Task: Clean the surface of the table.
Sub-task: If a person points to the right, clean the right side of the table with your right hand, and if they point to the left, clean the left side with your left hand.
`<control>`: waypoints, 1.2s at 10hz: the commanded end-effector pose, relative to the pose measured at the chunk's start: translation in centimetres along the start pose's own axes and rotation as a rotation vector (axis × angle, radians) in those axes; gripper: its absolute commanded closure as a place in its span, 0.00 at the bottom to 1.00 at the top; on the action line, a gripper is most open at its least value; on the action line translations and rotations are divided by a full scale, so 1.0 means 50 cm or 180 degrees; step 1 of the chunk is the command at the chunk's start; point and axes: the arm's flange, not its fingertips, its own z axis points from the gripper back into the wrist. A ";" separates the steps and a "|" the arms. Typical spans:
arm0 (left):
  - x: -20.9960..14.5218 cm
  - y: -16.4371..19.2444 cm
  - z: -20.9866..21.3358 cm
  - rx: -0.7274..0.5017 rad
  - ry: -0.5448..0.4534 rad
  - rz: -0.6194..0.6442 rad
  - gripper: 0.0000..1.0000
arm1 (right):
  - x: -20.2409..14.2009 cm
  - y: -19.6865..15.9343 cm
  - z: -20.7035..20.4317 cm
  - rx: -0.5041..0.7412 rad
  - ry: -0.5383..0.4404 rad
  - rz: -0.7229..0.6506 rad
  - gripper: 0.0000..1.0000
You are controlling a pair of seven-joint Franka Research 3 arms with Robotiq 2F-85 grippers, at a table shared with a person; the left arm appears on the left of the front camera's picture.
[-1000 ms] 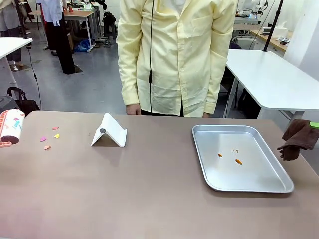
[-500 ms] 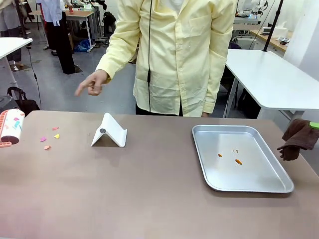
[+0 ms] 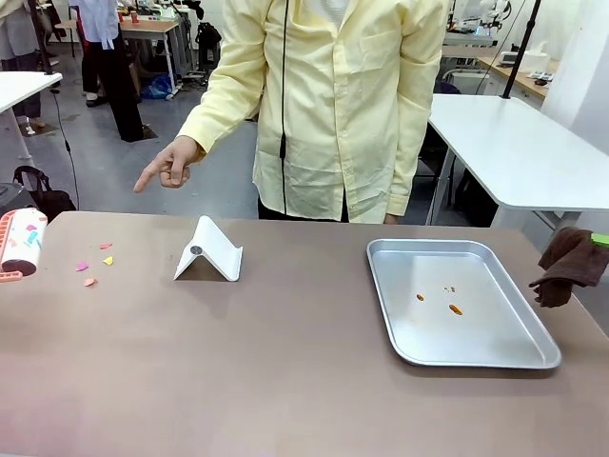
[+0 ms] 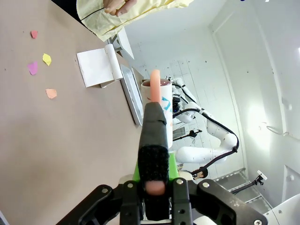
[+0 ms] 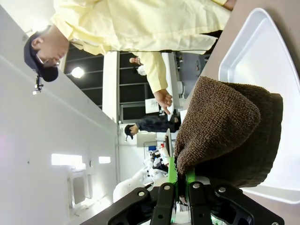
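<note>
Table fills my near view, stretching from my arms to the person standing at its far edge. I see coloured scraps on its far left, a white stand to their right, and a tray with orange crumbs on the right. My left gripper is clamped on a lint roller at the left edge. My right gripper pinches a brown cloth at the right edge. The person's hand points leftward beyond the far edge.

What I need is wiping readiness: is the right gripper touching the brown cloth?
Touching. The right wrist view shows the right gripper shut on the brown cloth, pinching its fabric.
</note>
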 end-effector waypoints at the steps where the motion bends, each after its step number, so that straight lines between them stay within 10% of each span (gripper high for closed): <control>1: 0.000 0.000 0.000 0.0000 0.0000 0.0000 0.78 | -0.001 0.015 0.001 -0.0039 -0.0015 -0.0042 1.00; 12: 0.091 0.104 -0.054 0.1376 -0.0748 0.0848 0.78 | -0.001 0.015 0.001 -0.0039 -0.0015 -0.0042 1.00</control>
